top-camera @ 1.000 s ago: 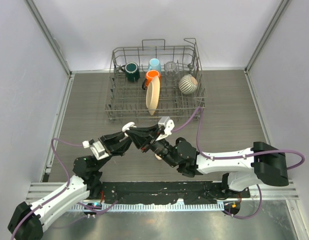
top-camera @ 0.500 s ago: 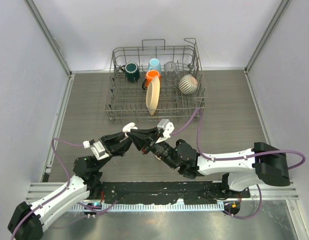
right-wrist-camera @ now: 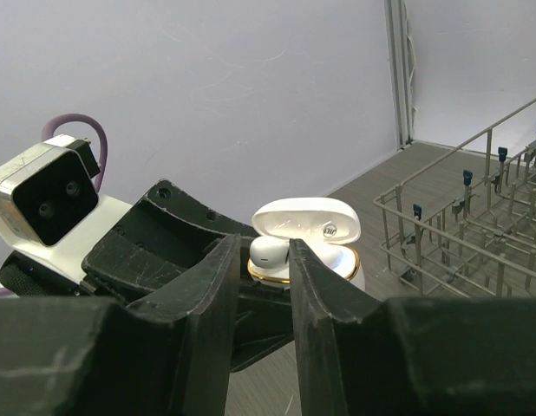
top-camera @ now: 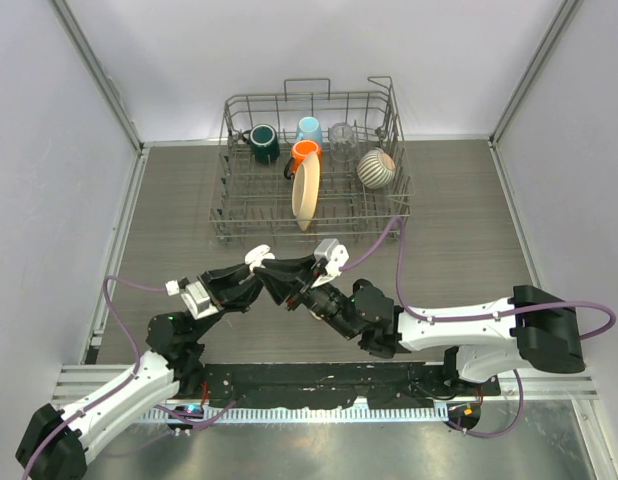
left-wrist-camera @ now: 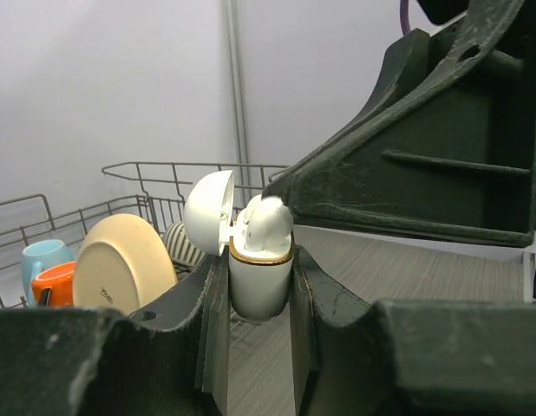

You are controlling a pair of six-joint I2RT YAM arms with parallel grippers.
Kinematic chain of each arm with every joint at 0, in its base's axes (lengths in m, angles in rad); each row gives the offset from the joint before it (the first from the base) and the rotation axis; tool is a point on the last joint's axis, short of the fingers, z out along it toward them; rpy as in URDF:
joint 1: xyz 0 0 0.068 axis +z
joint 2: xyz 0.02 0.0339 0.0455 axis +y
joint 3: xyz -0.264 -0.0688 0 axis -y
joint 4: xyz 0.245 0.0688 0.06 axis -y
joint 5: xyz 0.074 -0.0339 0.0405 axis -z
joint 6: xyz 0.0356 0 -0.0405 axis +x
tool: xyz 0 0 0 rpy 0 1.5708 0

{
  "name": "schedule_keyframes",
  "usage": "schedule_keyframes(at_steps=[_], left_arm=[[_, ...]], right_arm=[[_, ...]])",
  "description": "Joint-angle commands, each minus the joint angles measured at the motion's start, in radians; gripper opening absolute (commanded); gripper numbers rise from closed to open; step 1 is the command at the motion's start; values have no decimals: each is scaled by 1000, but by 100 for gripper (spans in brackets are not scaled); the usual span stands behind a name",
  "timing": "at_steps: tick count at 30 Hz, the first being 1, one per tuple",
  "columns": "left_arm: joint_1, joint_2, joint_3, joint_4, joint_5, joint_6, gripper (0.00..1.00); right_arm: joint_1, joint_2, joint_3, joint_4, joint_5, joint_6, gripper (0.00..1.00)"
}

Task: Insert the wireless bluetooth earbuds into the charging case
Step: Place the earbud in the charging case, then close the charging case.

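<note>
Since a second ago the right arm's forearm and elbow have slid a little toward the right edge of the top view. The left arm and the things in the rack have not shifted.

One earbud (left-wrist-camera: 270,227) sits in the mouth of the charging case (left-wrist-camera: 259,286), its rounded white head proud of the gold rim. The lid (left-wrist-camera: 207,212) stands hinged open to its left in the left wrist view. The case is in the air at lower centre of the top view, above the table (top-camera: 459,220).

The left gripper (left-wrist-camera: 258,264) is clamped on the case body, holding it upright. The right gripper (right-wrist-camera: 265,247) has a finger on each side of the bud with almost no gap. It is just letting go.

This looks like the end of the seating step. The next move calls for spreading the right fingers and backing straight off without dragging the bud out, while the left keeps the case steady. Whether the case's second well is filled is hidden.

Further out, at upper centre of the top view, the dish rack (top-camera: 349,94) holds:
- a green mug (top-camera: 263,143)
- a blue mug (top-camera: 309,130)
- an orange mug (top-camera: 305,152)
- a clear glass (top-camera: 343,136)
- a striped bowl (top-camera: 376,168)
- a beige plate (top-camera: 306,195) on edge
</note>
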Motion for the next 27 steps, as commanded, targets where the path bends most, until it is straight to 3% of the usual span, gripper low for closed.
schedule_keyframes(at_steps=[1, 9, 19, 23, 27], left_arm=[[2, -19, -11, 112, 2, 1, 0], [2, -22, -8, 95, 2, 4, 0], [2, -31, -8, 55, -12, 21, 0], [2, -44, -10, 49, -12, 24, 0], [2, -53, -10, 29, -12, 33, 0]], right_arm=[[2, -34, -1, -22, 29, 10, 38], [2, -76, 23, -36, 14, 35, 56], [4, -183, 15, -8, -89, 76, 68], [2, -209, 19, -53, -13, 88, 69], [0, -231, 55, -209, 119, 99, 71]])
